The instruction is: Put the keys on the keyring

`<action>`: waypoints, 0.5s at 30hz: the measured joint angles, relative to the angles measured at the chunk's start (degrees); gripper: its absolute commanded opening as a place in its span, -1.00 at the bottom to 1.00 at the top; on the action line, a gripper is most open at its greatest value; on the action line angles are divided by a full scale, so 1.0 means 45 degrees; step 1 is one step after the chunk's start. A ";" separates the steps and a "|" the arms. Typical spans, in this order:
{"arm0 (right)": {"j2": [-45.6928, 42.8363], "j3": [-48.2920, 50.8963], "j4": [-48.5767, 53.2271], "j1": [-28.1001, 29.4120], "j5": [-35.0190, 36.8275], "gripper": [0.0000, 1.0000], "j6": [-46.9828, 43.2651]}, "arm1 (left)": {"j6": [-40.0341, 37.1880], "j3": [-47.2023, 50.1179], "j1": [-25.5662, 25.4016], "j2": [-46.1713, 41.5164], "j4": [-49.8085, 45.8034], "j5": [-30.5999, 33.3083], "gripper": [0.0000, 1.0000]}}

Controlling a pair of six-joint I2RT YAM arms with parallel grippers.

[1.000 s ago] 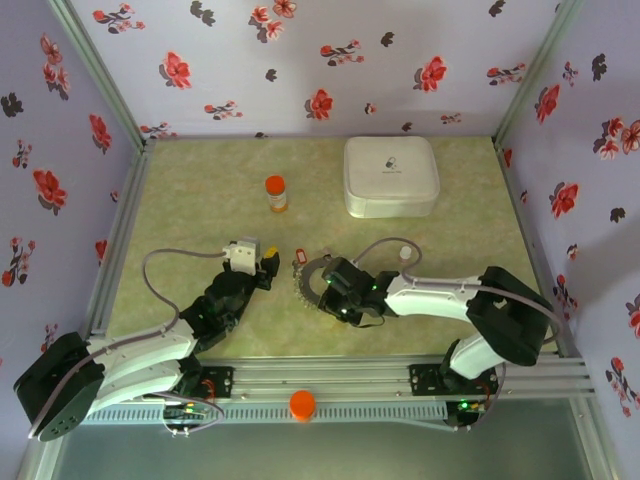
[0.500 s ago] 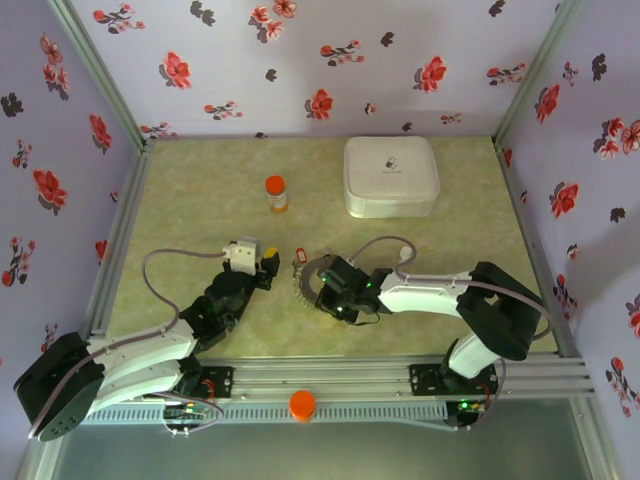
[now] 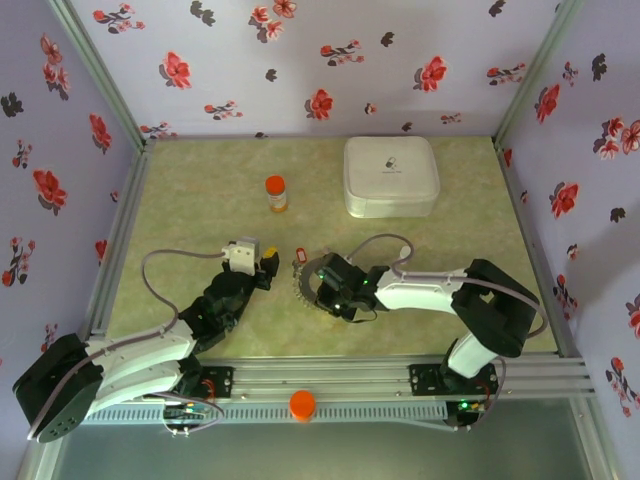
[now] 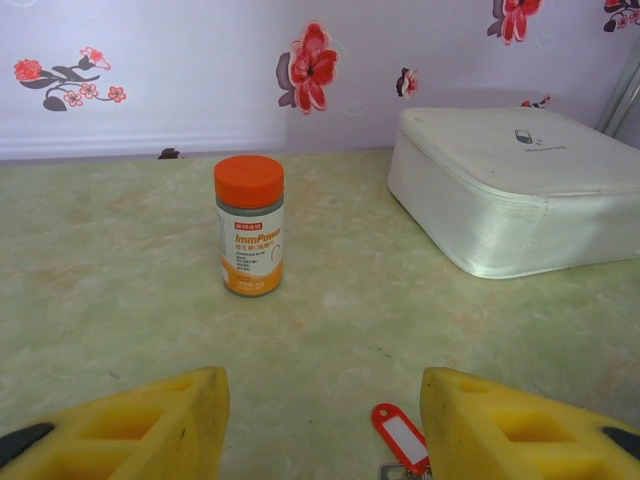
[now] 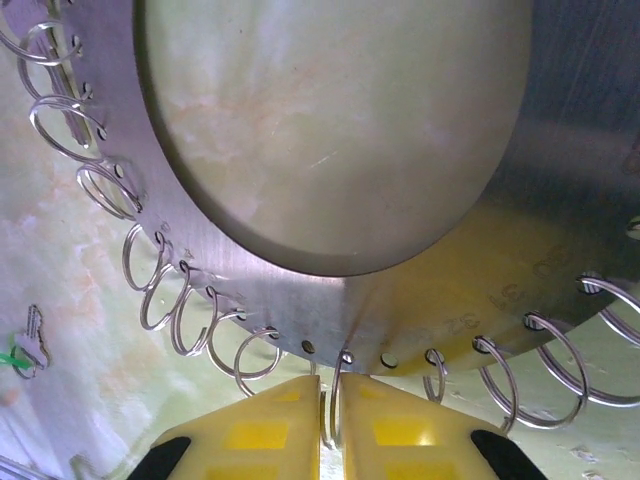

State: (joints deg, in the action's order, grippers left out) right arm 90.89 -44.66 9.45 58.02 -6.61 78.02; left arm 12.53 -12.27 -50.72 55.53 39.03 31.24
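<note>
Right wrist view: the right tool (image 5: 331, 392) has pinched shut on a wire loop (image 5: 334, 378) at six o'clock on the keyring (image 5: 300, 310); left tool (image 4: 320, 400) stays spread, empty.

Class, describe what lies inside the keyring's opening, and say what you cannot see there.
Inside the keyring, bare green table shows through the opening. Whatever lies under its metal band is covered.

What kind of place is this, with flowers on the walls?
Probably a robot practice booth, not a home: flowery lilac wall panels box in a pale green tabletop, and two white-and-black robot arms are bolted to a silver metal rail.
</note>
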 measured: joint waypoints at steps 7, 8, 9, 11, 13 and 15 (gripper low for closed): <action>-0.0053 -0.0301 0.1054 -0.0039 0.0199 -1.00 -0.0656 | 0.0000 0.0000 0.0005 0.0000 -0.0005 0.0000 0.06; -0.0117 -0.0369 0.1331 -0.0058 0.0253 -1.00 -0.0855 | 0.0000 0.0000 0.0000 0.0000 0.0000 0.0000 0.06; -0.0204 -0.0432 0.1651 -0.0068 0.0340 -1.00 -0.1083 | 0.0000 0.0000 0.0000 0.0000 -0.0005 0.0000 0.06; -0.0379 -0.0573 0.2351 -0.0087 0.0491 -1.00 -0.1647 | 0.0000 0.0000 0.0005 0.0000 -0.0005 0.0005 0.06; -0.0520 -0.0787 0.3113 -0.0092 0.0602 -1.00 -0.2356 | 0.0000 0.0000 0.0000 0.0000 -0.0005 0.0010 0.06; -0.0641 -0.0991 0.3730 -0.0097 0.0675 -1.00 -0.3143 | -0.0005 0.0000 0.0000 0.0000 -0.0005 0.0024 0.06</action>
State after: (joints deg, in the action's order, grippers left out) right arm 88.01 -49.12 26.24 57.58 -3.57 63.88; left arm 12.51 -12.27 -50.72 55.53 39.00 31.35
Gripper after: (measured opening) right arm 0.050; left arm 0.530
